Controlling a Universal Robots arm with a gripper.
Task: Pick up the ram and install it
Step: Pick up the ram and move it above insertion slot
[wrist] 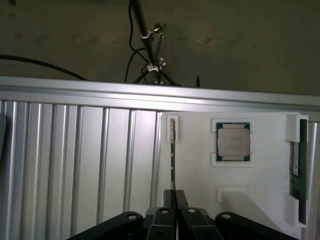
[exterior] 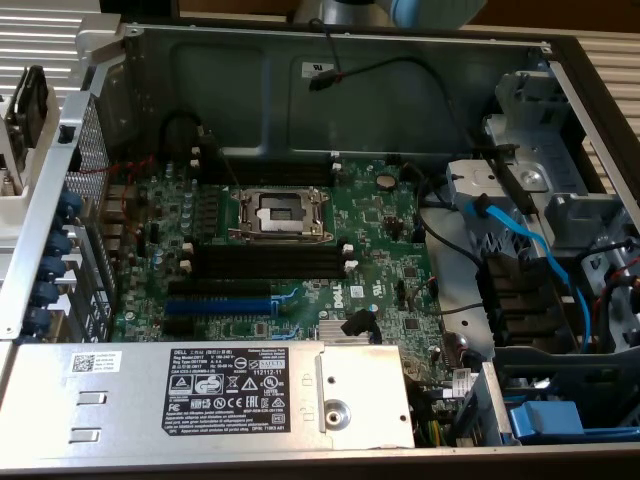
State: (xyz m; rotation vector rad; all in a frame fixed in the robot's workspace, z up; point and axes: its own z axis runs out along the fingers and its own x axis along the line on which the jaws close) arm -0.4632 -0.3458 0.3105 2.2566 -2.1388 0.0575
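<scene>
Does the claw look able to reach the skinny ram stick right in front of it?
Probably yes. The claw sits right at the near end of the ram, its fingers pinched together there, and the ram's edge seems to run in between them. Whether it grips it is unclear.

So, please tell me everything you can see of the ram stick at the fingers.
The ram is seen edge-on in the wrist view: a thin, dark, straight strip. Its far end sits in a small white bracket on the white tray; its near end runs in between the fingers, which are shut on it. A ribbed metal panel lies on one side, the processor chip apart on the other.
</scene>
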